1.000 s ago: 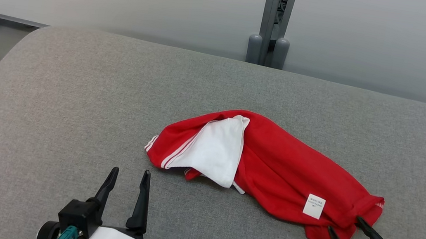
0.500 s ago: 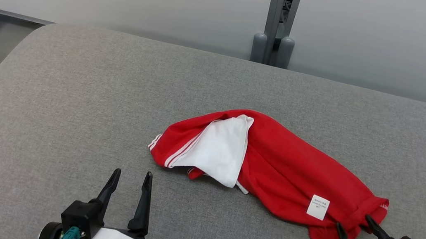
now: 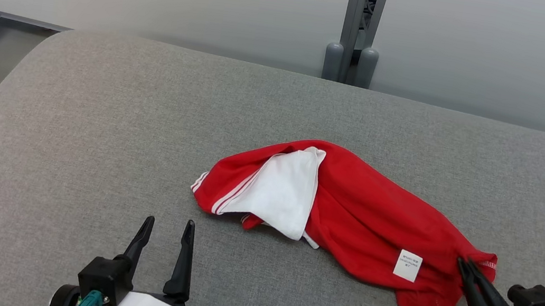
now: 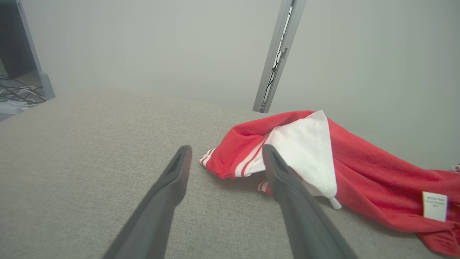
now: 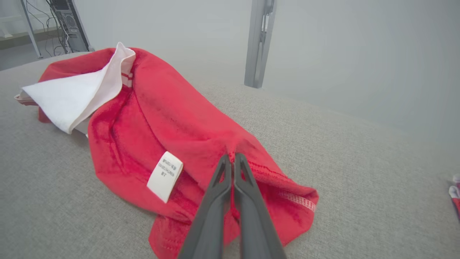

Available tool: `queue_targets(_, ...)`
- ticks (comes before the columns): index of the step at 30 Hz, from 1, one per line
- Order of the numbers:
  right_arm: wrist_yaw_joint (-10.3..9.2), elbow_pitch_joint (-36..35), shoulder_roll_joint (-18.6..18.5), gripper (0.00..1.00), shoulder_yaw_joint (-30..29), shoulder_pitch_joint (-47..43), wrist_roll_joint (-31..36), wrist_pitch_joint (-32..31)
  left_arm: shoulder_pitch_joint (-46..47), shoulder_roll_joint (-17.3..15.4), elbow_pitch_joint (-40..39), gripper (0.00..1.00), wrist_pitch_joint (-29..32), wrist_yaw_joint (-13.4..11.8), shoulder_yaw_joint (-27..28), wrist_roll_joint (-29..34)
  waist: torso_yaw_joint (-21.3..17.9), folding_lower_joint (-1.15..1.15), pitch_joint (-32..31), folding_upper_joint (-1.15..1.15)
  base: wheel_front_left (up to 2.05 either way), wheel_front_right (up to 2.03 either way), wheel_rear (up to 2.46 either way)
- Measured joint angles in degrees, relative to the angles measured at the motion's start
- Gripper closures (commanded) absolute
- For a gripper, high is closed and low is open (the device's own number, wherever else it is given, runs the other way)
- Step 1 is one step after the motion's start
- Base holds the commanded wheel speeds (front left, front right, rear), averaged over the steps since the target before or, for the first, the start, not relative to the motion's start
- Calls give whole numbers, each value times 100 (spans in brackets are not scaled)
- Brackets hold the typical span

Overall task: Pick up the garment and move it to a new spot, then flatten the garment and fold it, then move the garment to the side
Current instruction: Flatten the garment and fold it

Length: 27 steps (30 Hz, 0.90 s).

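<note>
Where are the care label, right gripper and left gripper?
care label (image 3: 407, 265), head view, middle of the tag
right gripper (image 5: 232, 157), right wrist view, between fingertips shut on the garment (image 5: 179, 108)
left gripper (image 3: 169, 221), head view, between open fingertips

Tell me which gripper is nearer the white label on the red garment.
Right. The right gripper is shut on the red garment just beside the white label; the left gripper is open over the grey cushion, apart from the garment's striped end.

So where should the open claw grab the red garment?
The striped edge at the red garment's left end, coming from the near side with the left gripper. That edge sticks out, closest to its open fingers, and opposite the hem pinched by the right gripper.
</note>
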<state>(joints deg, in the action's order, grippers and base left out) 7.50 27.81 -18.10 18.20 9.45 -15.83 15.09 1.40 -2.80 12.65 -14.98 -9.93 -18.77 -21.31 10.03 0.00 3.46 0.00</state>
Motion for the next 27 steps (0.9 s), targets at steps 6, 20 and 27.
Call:
queue_targets(6,0,-368,-23,100,-226,46,-272,0,-1,1,19,0,0,2,34,-26,-33,0,-67,0,0,0,0)
queue_targets(20,0,-1205,-382,100,-312,139,-1923,-745,-87,0,79,0,0,79,71,-57,-146,0,-223,0,0,0,0)
queue_targets(27,-2,-30,-538,100,-572,777,-3256,-1666,7,0,80,0,0,78,-59,-22,42,0,-28,0,0,0,0)
